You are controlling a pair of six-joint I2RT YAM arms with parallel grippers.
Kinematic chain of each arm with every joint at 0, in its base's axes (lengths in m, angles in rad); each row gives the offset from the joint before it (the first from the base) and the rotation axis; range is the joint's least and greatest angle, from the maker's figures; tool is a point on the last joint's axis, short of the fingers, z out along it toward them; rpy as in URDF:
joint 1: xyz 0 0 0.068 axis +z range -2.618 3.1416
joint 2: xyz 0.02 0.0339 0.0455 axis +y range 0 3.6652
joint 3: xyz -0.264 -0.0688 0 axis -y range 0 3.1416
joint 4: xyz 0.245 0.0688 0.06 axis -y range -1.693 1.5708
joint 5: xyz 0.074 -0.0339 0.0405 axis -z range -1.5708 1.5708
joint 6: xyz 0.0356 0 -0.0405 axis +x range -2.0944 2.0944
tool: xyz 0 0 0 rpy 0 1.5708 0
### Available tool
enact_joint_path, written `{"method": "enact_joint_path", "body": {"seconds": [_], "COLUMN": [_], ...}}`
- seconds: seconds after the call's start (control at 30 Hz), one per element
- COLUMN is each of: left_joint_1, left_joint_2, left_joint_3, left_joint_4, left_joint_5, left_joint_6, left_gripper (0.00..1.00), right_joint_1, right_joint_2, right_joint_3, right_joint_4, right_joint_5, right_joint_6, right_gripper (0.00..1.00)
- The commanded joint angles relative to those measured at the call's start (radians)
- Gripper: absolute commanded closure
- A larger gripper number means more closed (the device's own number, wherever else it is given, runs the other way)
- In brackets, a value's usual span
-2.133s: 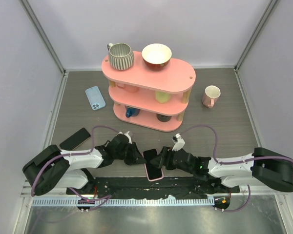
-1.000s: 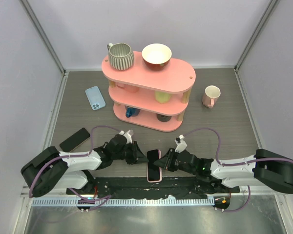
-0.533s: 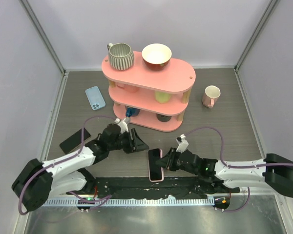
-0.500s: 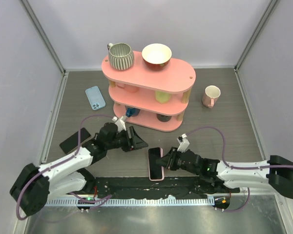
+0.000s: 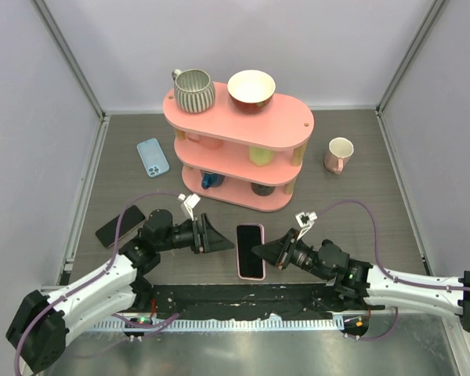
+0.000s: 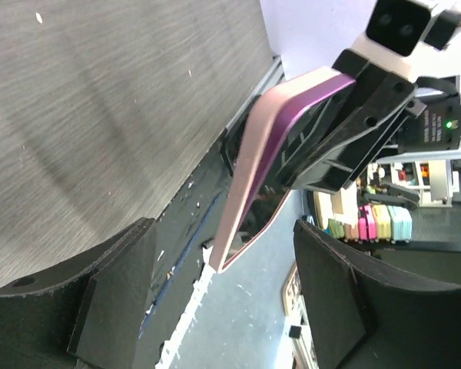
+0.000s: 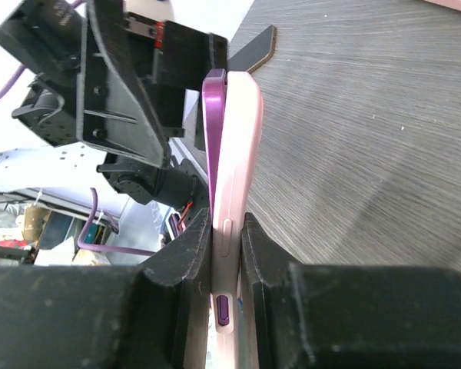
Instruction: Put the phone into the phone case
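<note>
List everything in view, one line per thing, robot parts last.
dark grey wood-grain table: one, grey, under everything
three-tier pink oval shelf: one, pink, back centre
ribbed grey ceramic mug: one, grey, shelf top, left
white-lined brown bowl: one, shelf top, centre
small shelf items: several, yellow, blue, dark, lower tiers, partly hidden
pink-and-white mug: one, right of shelf
light blue phone-shaped item: one, left of shelf
flat black phone: one, near left
purple phone in a soft pink case: one, near centre
left arm: one, white and black, jaws open beside the cased phone
right arm: one, white and black, jaws shut on the cased phone's edge
</note>
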Motion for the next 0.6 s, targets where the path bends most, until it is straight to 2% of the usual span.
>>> {"method": "enact_joint_path", "body": {"seconds": [0.0,0.13,0.27,0.37,0.5,0.57], "left_joint_1": [-0.004,-0.07,-0.161,-0.175,-0.176,-0.176], "left_joint_2": [0.056,0.126,0.176,0.199,0.187,0.18], "left_joint_3": [-0.046,-0.083,-0.049,-0.061,-0.086,-0.092], "left_joint_4": [0.239,0.451,0.469,0.535,0.601,0.606], "left_joint_5": [0.096,0.096,0.065,0.061,0.059,0.059], "left_joint_6": [-0.081,-0.144,-0.103,-0.119,-0.127,-0.121], "left_gripper": [0.25,0.26,0.28,0.38,0.59,0.64], "right_joint_1": [0.001,0.001,0.001,0.002,0.002,0.002], "right_joint_2": [-0.005,0.034,0.083,0.112,0.105,0.091], "right_joint_3": [0.052,0.042,0.046,0.045,0.045,0.048], "right_joint_4": [0.175,0.276,0.351,0.396,0.408,0.393], "right_joint_5": [-0.052,-0.089,-0.12,-0.146,-0.152,-0.155], "right_joint_6": [-0.087,-0.072,-0.072,-0.067,-0.06,-0.06], "right_gripper": [0.99,0.99,0.98,0.97,0.93,0.92]}}
